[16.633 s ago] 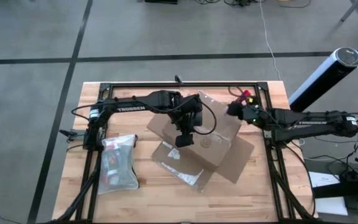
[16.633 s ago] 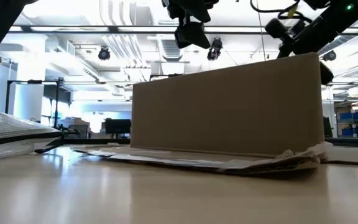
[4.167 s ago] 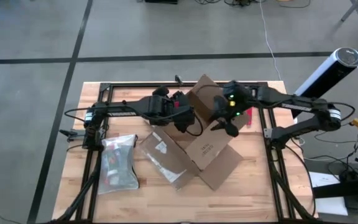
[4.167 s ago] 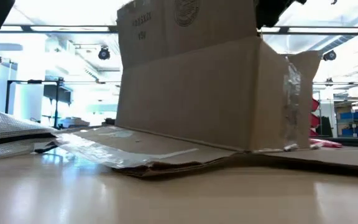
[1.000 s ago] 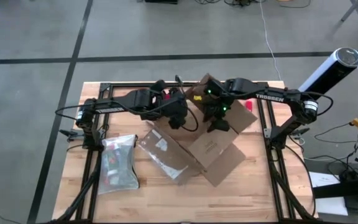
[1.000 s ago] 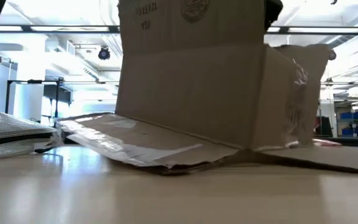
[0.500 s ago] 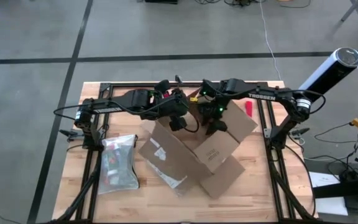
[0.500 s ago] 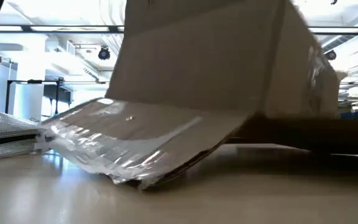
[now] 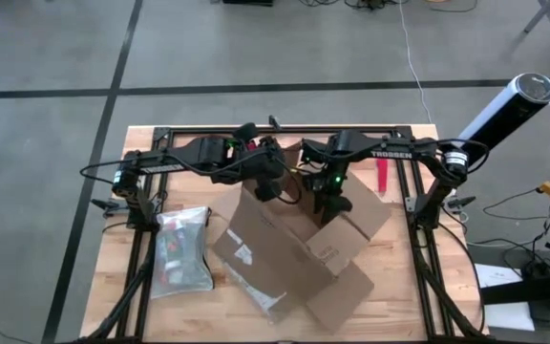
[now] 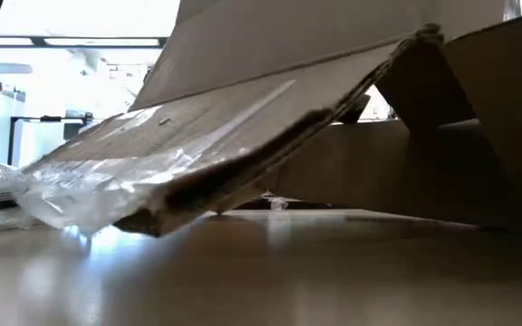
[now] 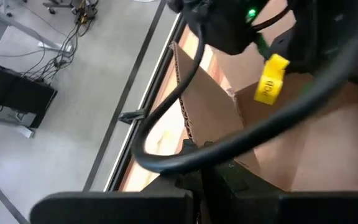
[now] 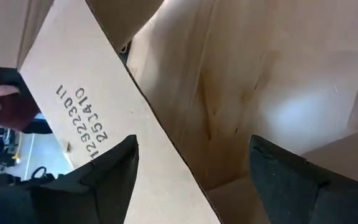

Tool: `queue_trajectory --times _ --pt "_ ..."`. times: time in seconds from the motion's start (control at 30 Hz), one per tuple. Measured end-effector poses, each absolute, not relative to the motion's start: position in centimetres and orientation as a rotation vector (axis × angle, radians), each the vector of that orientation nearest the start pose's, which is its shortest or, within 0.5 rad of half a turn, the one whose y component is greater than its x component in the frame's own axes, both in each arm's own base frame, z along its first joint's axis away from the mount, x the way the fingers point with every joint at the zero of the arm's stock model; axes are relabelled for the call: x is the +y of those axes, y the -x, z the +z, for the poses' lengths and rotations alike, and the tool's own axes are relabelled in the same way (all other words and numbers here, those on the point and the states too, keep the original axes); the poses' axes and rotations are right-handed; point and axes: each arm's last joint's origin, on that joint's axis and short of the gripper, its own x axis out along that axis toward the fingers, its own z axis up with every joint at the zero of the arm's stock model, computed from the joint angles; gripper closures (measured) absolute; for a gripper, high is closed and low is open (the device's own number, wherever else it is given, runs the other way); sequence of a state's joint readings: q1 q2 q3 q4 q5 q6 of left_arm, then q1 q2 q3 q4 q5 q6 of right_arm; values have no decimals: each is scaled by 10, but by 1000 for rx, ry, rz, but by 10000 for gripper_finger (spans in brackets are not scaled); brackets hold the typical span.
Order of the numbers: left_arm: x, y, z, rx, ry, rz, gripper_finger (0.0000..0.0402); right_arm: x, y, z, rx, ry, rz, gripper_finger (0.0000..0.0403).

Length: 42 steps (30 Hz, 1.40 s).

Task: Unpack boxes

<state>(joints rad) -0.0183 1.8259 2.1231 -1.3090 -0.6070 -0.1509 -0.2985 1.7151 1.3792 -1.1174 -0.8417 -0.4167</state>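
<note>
Cardboard box [image 9: 299, 244], tipped: left gripper [image 9: 267, 191] clamped on its rim, right gripper [image 12: 191, 168] spread wide inside holding nothing; box risked slipping free.

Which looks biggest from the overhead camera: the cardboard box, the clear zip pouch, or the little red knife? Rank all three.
1. Cardboard box, by far the largest.
2. Zip pouch, clearly smaller.
3. Red knife, smallest, a thin sliver by the right arm.

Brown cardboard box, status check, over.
Left gripper shut on a flap. Right gripper open inside brown corrugated cardboard box, tipped up off the table. Grey-white zip pouch lies apart.
</note>
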Motion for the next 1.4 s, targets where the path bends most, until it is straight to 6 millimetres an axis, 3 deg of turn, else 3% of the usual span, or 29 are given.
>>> queue_trajectory --times 0.23,0.6,0.9,1.17,1.27,1.4 --pt "10 -348 412 923 -153 625 401 -80 -309 249 1213 -302 502 153" --pt "10 -310 418 1047 -14 719 401 -94 -299 240 1264 -406 403 178" --pt "7 -325 409 984 39 684 401 -104 -298 252 1163 -400 339 190" --pt "-5 -353 438 638 -56 451 401 -110 -306 262 1059 -374 220 200" --pt "-8 -368 427 663 -69 327 401 -113 -304 264 1079 -352 130 208" --pt "-10 -386 399 777 -108 272 401 -117 -297 273 1072 -332 30 230"
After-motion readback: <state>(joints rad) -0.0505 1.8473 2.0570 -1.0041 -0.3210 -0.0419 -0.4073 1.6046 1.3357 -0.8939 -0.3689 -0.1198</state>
